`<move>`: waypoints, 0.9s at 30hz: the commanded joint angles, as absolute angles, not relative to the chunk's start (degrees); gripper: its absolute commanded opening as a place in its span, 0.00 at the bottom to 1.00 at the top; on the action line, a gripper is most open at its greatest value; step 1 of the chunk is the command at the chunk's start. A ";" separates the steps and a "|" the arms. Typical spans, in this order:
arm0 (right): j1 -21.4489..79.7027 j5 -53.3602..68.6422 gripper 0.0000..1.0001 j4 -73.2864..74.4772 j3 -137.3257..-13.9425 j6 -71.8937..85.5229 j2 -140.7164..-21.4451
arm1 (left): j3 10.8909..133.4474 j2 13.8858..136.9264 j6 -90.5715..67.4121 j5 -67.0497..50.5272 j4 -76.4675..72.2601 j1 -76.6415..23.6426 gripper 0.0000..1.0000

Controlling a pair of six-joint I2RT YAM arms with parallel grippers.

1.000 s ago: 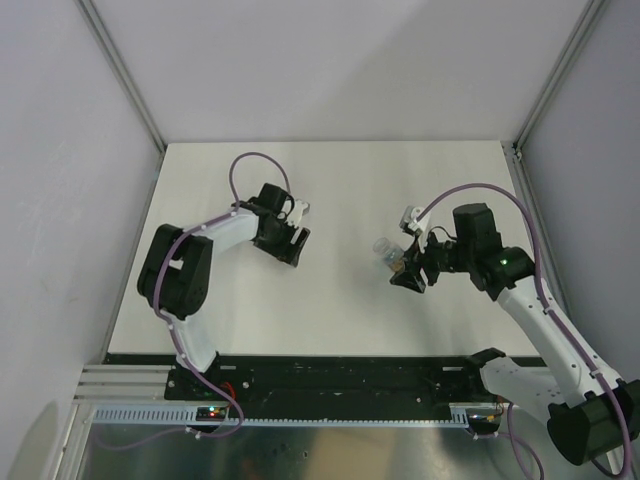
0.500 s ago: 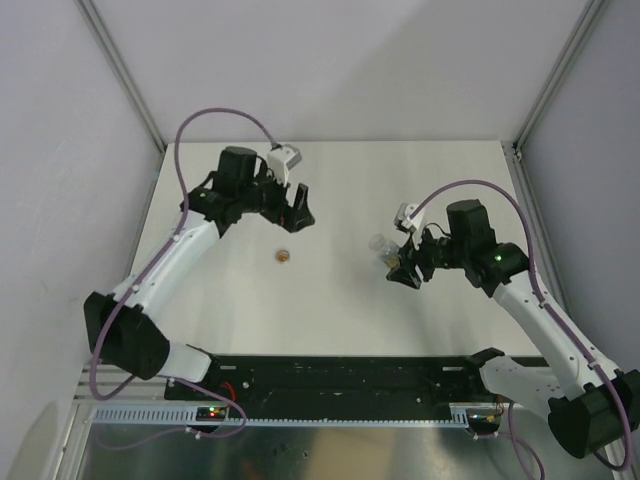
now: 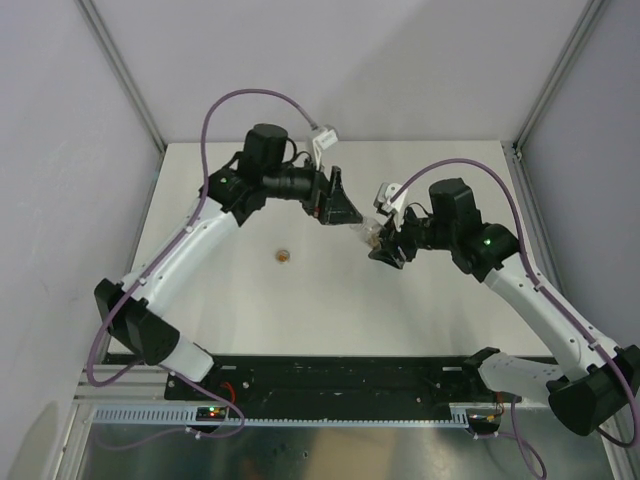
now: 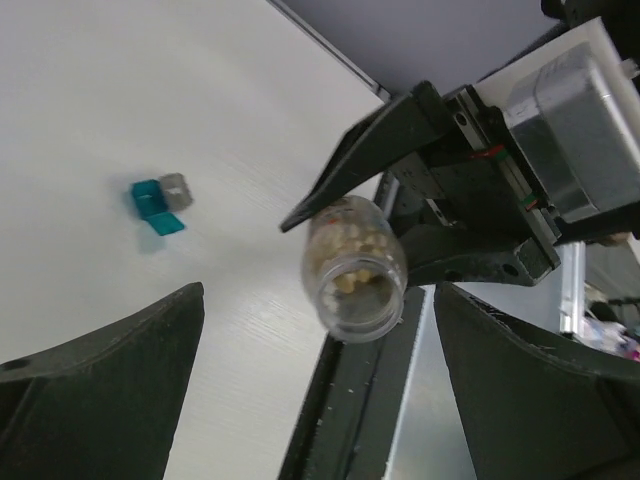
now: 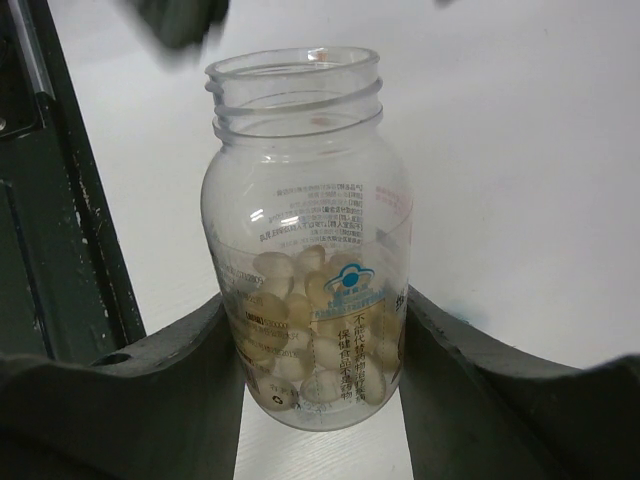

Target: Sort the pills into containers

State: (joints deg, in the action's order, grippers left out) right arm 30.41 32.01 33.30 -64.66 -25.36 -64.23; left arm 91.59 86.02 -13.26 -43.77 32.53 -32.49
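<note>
My right gripper [image 5: 320,372] is shut on a clear, capless pill bottle [image 5: 305,230], low on its body, with pale yellow pills [image 5: 300,345] inside. From above, the bottle [image 3: 371,236] hangs over the table's middle in the right gripper [image 3: 385,247], mouth toward the left gripper [image 3: 341,208]. That left gripper [image 4: 320,400] is open and empty, its fingers wide on either side of the bottle's mouth [image 4: 356,290] and apart from it. The amber vial [image 3: 283,256] lies alone on the table. The teal box with a grey flap [image 4: 158,196] rests on the table farther off.
White table [image 3: 440,310] with walls on three sides and metal posts at the back corners. A black base rail [image 3: 350,375] runs along the near edge. Purple cables loop above both arms.
The left arm swung from the table's left side up and right to the bottle, opening wide and leaving the amber vial on the table. The right arm shifted slightly left with the bottle.
</note>
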 commanded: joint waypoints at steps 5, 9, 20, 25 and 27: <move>31.94 29.16 0.01 31.17 -68.71 -24.91 -65.27 | 94.56 89.10 -17.69 -47.08 32.75 -37.53 1.00; 32.07 28.49 0.01 31.19 -68.73 -24.86 -65.13 | 94.05 89.59 -17.67 -47.31 32.75 -38.61 0.98; 32.49 28.68 0.01 31.46 -68.74 -24.41 -63.96 | 93.63 90.84 -16.87 -47.53 32.71 -39.78 0.64; 32.47 29.09 0.02 30.99 -68.73 -23.93 -63.10 | 93.37 90.93 -16.29 -47.85 32.73 -39.76 0.49; 32.46 29.38 0.05 30.88 -68.91 -23.54 -62.84 | 93.24 90.98 -15.96 -48.44 32.70 -39.76 0.35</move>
